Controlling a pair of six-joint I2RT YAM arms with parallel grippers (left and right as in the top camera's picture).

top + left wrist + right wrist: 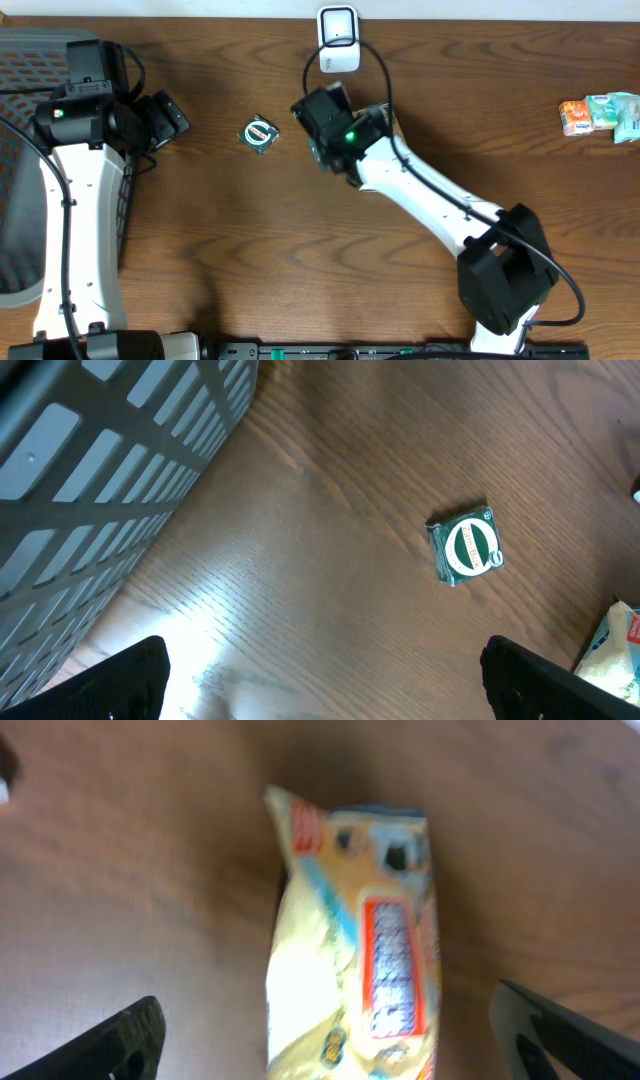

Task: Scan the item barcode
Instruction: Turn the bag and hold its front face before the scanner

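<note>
Your right tool [325,1020] stands released over the yellow packet [350,950], at 6 o'clock from the scanner [338,38]. Left tool [320,680] released, empty. I judge the scan unconfirmed.

left arm [85,230] stretched along the left edge of the table [260,260], left gripper [325,685] jaws wide apart, right arm [430,195] reaching diagonally toward the far edge, right gripper [325,1040] spread wide

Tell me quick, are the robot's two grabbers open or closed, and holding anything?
Left gripper: open, holding nothing.
Right gripper: open over the yellow snack packet, not gripping it.
</note>
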